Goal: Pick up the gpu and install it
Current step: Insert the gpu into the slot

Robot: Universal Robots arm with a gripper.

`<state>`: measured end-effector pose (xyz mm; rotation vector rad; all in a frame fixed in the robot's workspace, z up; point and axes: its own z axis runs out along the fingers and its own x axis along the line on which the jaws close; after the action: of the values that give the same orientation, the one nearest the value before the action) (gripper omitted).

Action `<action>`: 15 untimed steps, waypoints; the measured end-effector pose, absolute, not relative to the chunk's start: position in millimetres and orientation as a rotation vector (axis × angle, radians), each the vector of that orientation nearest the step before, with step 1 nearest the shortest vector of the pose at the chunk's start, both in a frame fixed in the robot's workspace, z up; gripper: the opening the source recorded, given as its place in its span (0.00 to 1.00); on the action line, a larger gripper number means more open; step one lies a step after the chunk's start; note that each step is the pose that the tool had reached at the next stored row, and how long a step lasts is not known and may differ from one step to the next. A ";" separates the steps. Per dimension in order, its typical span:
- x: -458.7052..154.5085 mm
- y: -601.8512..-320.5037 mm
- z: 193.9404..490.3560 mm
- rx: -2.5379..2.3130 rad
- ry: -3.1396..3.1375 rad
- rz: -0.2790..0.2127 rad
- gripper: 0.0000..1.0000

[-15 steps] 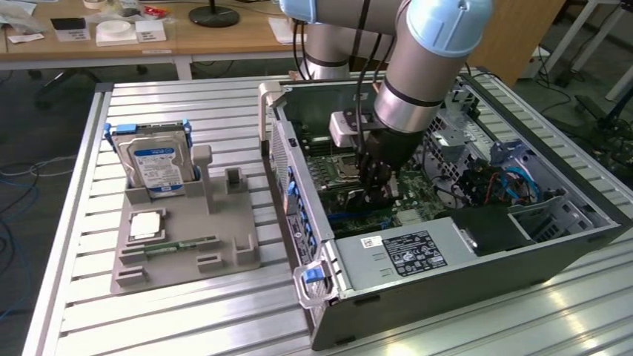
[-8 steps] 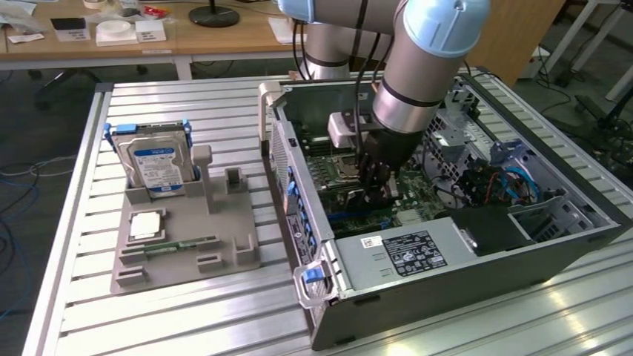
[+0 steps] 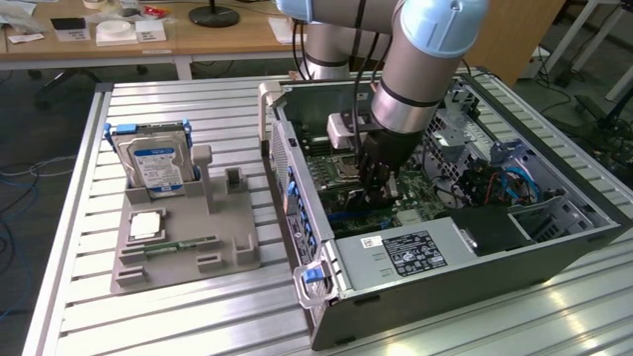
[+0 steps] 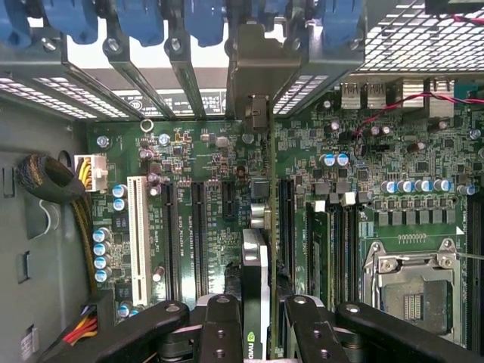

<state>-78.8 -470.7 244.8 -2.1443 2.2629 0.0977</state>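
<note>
Universal Robots arm (image 3: 420,81) reaching down from above into open computer case (image 3: 554,248), lying on its side on slatted aluminium table (image 3: 188,326). Gripper (image 3: 379,199) low inside the case, just over the green motherboard (image 3: 342,189), near the middle of the board. In the wrist view, gripper (image 4: 255,333) clamped on the gpu (image 4: 255,291): black fingers (image 4: 219,333) pressing on both faces of the thin card, held edge-on, a logo visible on its upper edge. Card standing upright over the expansion slots, in line with a black slot (image 4: 287,219) and with the metal bracket (image 4: 261,76) at the rear wall of the case; whether the card edge touches the slot cannot be told. White PCI slot (image 4: 138,238) well off to one side of the card, empty CPU socket (image 4: 416,291) on the other side. Blue slot-cover latches (image 4: 144,19) along the rear opening.

Towards the exterior view's left of the case, grey parts holder (image 3: 183,245) on the table, carrying a hard drive (image 3: 156,165) with blue label standing upright in its back slot, a CPU chip (image 3: 145,225) lying flat, and a narrow green memory stick (image 3: 183,243) lying lengthwise. Power supply (image 3: 405,256) with white label in the near corner of the case. Wooden desk (image 3: 198,41) behind the table.
</note>
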 end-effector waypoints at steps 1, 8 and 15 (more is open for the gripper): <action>-79.0 -470.7 244.8 -2.144 2.263 0.097 0.27; -81.3 -470.7 244.7 -2.142 2.260 0.093 0.27; -82.1 -470.7 244.8 -2.142 2.261 0.093 0.27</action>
<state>-82.1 -470.7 244.8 -2.1418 2.2607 0.0926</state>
